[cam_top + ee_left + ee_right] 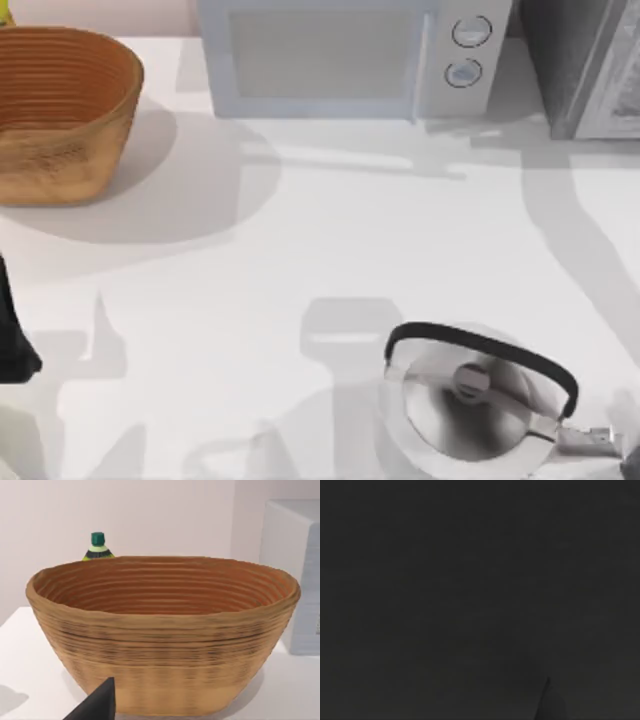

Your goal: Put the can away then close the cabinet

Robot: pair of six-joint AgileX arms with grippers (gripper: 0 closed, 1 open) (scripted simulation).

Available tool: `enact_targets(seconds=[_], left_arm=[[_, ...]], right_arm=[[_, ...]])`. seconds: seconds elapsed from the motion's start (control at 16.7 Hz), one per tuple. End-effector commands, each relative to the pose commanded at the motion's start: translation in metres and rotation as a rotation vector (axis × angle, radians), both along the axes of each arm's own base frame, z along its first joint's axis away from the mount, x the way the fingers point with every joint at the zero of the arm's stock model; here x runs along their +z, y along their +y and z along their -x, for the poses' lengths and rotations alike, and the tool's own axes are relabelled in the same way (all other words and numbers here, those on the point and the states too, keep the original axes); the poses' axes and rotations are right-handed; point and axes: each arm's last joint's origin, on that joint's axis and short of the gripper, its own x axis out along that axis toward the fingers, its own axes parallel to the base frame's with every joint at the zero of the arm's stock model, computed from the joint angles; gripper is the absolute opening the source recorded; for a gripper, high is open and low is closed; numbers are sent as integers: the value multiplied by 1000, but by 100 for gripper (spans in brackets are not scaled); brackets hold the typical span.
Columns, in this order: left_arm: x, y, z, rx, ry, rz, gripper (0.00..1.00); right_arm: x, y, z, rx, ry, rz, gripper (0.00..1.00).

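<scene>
Wicker basket (165, 645) — bottle (98, 547) behind it, right wrist view dark

Ribbed woven wicker basket (60, 110), polished metal kettle (470, 405), smooth matt white table (330, 230).

On my screen the worktop (300, 230) is plain white. The basket (165, 645) is tan with darker ribbed bands (more orange inside). The microwave (340, 55) is pale grey-blue, the kettle (470, 400) silver with a black handle. The right wrist view is dark.
</scene>
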Motion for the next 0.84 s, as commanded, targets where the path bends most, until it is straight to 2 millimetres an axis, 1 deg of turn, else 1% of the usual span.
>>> enact_targets(seconds=[0.3,0.36,0.42,0.54,0.72,0.84], left_arm=[[0,0,0,0,0,0,100],[0,0,0,0,0,0,100],[0,0,0,0,0,0,100],[0,0,0,0,0,0,100],[0,0,0,0,0,0,100],[0,0,0,0,0,0,100]], right_arm=[[-1,3,1,0,4,3,100],[6,-7,9,-43,-18,5,100],[6,-7,8,-45,-19,5,100],[8,-8,-2,-53,-27,1,100],[7,-8,-31,-49,-22,3,100],[6,-8,-41,-43,-18,5,100]])
